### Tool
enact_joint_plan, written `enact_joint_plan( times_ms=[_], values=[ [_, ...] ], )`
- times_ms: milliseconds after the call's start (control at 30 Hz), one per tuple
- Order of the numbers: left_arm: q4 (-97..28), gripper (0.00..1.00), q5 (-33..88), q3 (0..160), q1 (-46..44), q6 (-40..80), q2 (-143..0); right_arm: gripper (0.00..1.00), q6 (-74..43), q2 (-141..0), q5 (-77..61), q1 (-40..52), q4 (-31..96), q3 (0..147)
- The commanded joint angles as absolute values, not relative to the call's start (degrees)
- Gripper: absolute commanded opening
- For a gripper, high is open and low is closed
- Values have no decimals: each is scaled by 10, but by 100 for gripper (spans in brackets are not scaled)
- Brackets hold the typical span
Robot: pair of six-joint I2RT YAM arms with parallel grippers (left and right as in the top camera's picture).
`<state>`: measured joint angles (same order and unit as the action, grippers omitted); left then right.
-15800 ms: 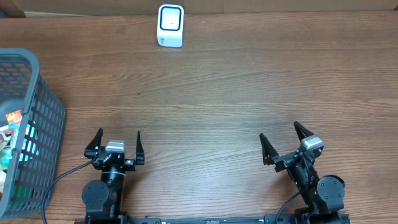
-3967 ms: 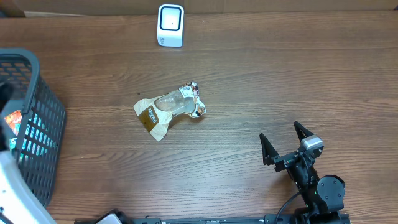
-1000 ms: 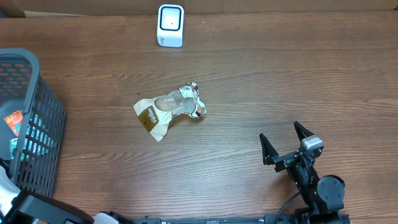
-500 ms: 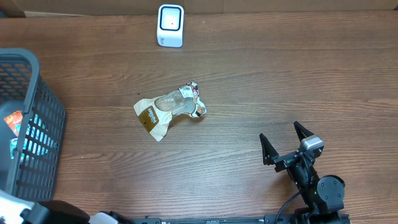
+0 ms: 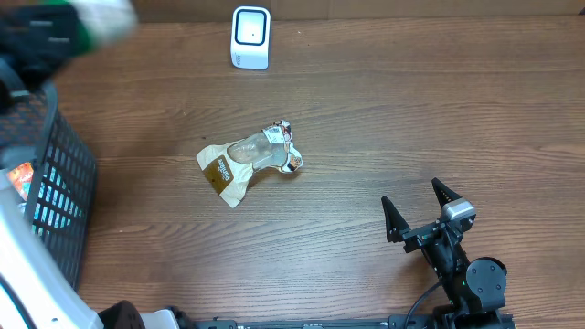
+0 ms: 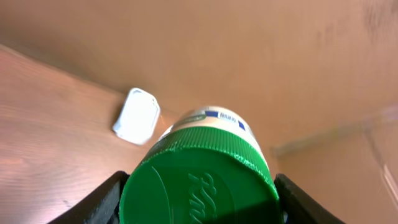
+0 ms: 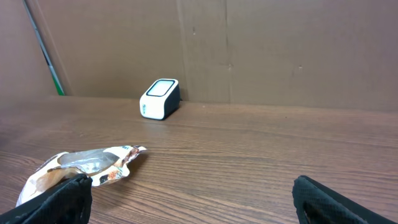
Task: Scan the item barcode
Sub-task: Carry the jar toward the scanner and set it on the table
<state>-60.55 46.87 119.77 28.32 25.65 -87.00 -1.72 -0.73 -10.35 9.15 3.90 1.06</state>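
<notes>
Scanner at far edge of table, left of centre. Packet mid-table, before scanner. Basket at left edge. Right gripper front right, well apart from packet. Jar between left gripper fingers, far-left corner.

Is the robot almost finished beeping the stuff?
Not yet. Done: a snack packet lies out on the table. In hand: the left fingers hold a green-lidded jar in the air. Left: setting it down on the table.

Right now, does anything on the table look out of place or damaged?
Yes: a crumpled snack packet lies twisted mid-table, apart from the basket and the scanner. The left gripper holds a green-lidded jar.
</notes>
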Motion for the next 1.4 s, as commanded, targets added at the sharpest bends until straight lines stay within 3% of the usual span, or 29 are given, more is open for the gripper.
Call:
enact_joint_plan(
  times_ms=[0, 200, 433, 1000, 1133, 1367],
  values=[
    [-668, 27, 321, 1211, 112, 168, -871, 100, -17, -2, -108, 93, 36, 5],
    [-736, 29, 79, 1211, -101, 162, -929, 100, -17, -2, -108, 93, 36, 5],
    [-764, 29, 6, 1211, -261, 169, -1053, 100, -17, -2, -108, 93, 36, 5],
    [-753, 31, 11, 1211, -383, 223, -1290, 100, -17, -2, -108, 93, 36, 5],
    [-740, 51, 11, 1211, -383, 223, -1300, 100, -17, -2, -108, 93, 36, 5],
    [-732, 76, 15, 1211, -383, 223, -1300, 100, -17, -2, -108, 93, 36, 5]
  ],
)
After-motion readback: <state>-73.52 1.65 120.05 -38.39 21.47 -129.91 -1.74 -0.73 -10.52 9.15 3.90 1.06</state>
